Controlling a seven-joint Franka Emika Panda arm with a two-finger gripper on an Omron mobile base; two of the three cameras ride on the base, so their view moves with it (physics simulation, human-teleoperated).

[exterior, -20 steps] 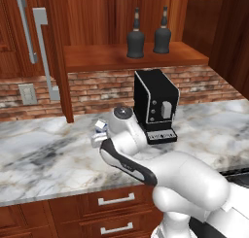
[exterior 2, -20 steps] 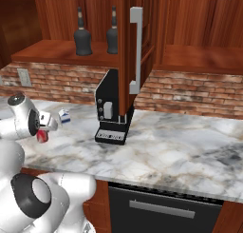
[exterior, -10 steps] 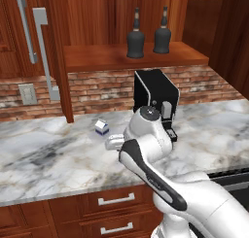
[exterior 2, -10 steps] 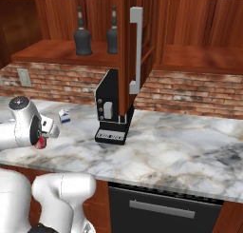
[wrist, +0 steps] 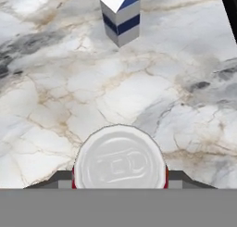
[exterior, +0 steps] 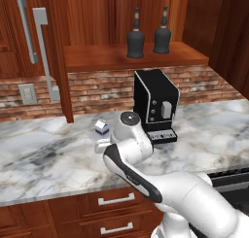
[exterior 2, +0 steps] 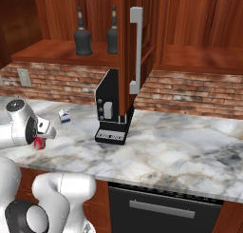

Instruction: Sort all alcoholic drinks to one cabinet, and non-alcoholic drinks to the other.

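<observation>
We see the can (wrist: 119,157) right at the bottom of the hand view, silver top up, with a thin red edge on each side. Our claw (wrist: 119,177) sits around it, one dark tip on each side, so it is pinching the can. In the right base view the red can (exterior 2: 38,142) shows just under our hand, above the near part of the counter (exterior 2: 190,151).

The milk carton (wrist: 120,15) stands upright on the counter, well ahead of the can. In the left base view the carton (exterior: 101,127) is just behind our arm, left of the coffee machine (exterior: 154,103). In the right base view the carton (exterior 2: 64,116) stands between our arm and the machine (exterior 2: 111,108).

The two bottles (exterior: 135,40) stand side by side on the shelf (exterior: 97,59) of the open cabinet, above the machine. The right base view shows the same bottles (exterior 2: 83,39) there too. The cabinet's door (exterior 2: 133,46) hangs open, edge toward us, with its long grey handle (exterior 2: 135,49). The next cabinet's shelf (exterior 2: 204,61) is on the right.
</observation>
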